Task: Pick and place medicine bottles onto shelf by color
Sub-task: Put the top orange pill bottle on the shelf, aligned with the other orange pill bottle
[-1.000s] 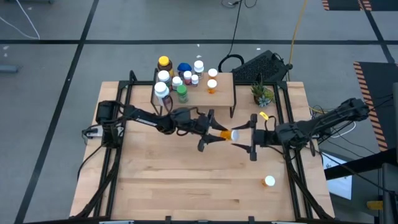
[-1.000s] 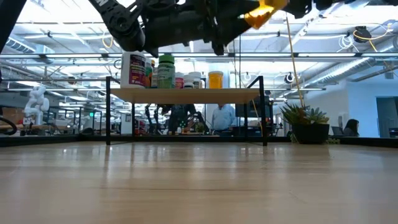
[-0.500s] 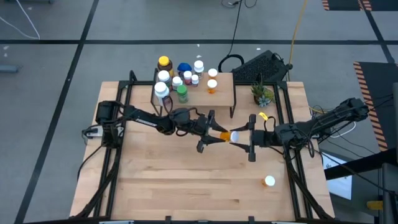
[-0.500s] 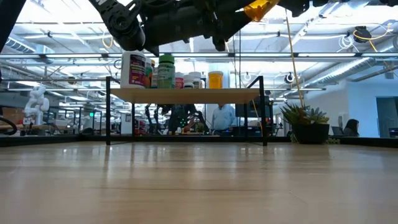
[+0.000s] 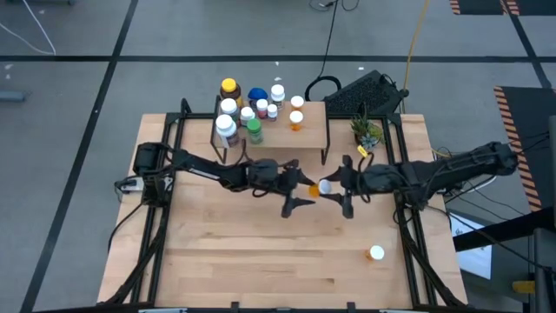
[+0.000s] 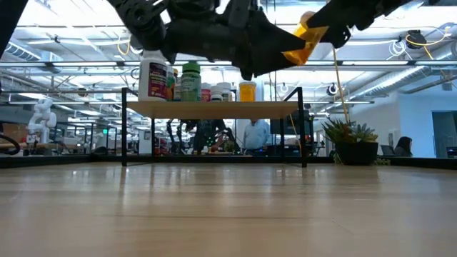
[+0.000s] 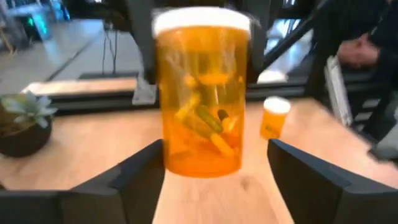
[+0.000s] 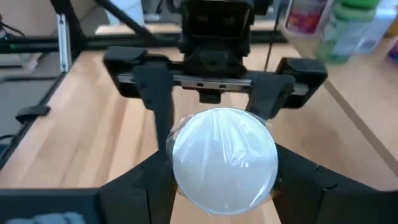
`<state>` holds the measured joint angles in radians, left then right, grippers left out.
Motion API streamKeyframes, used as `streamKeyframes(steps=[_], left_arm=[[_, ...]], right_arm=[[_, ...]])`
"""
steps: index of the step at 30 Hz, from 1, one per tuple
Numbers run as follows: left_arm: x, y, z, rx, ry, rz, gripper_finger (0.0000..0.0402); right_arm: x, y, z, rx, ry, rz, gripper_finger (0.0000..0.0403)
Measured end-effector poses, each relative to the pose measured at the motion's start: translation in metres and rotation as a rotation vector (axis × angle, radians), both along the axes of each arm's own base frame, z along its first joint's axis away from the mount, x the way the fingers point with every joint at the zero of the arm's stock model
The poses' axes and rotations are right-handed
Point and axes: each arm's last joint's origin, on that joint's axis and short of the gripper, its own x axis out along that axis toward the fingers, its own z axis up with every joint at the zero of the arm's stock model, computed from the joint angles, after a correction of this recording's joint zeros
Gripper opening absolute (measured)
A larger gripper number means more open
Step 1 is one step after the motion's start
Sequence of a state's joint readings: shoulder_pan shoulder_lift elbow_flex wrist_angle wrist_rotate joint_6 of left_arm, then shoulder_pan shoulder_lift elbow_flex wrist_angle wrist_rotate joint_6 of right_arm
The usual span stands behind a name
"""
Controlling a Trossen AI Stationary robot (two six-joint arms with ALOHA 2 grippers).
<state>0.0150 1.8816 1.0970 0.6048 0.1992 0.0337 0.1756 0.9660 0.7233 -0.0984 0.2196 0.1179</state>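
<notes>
An orange medicine bottle point(image 5: 316, 187) with a white cap hangs in the air over the table's middle, between my two grippers. My right gripper point(image 5: 340, 186) is shut on it from the right. My left gripper point(image 5: 295, 186) faces it from the left and is open, its fingers standing on either side of the bottle's bottom end point(image 7: 202, 155). The shelf point(image 5: 308, 127) stands at the table's far side, and several bottles point(image 5: 248, 117) stand upright on it. Another orange bottle point(image 5: 376, 253) stands on the table at the near right. My right gripper pinches the orange bottle's white-capped end point(image 8: 224, 158) between its two fingers, one on either side of the cap. The fingers come about level from the table's right, along the bottle. The bottle is lifted clear of the table and tilted point(image 6: 303, 44), its cap toward my right gripper.
A small potted plant point(image 5: 366, 131) stands at the far right, next to the shelf. Dark metal frame rails point(image 5: 165, 217) run along the table's left and right sides. Bare wood point(image 5: 261, 252) lies at the near side. People show in the room behind point(image 6: 253, 135).
My right gripper has moved a little toward the table's left. The orange bottle has come down somewhat between the two grippers and now tilts more.
</notes>
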Motion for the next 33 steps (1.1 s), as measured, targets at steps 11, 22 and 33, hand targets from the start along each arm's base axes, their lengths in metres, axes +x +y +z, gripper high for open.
streamKeyframes(steps=[11,22,33], left_arm=[[0.006,-0.001,0.007,0.146,0.329,0.217,0.0328],[-0.065,0.005,0.052,0.203,0.602,0.683,0.0303],[-0.098,-0.001,0.090,0.219,0.554,0.743,0.0278]], right_arm=[[0.026,-0.033,0.048,-0.005,0.253,-0.112,0.0201],[0.073,-0.103,0.063,-0.004,0.385,-0.299,0.0200],[0.125,-0.162,0.028,0.100,0.387,-0.370,0.0201]])
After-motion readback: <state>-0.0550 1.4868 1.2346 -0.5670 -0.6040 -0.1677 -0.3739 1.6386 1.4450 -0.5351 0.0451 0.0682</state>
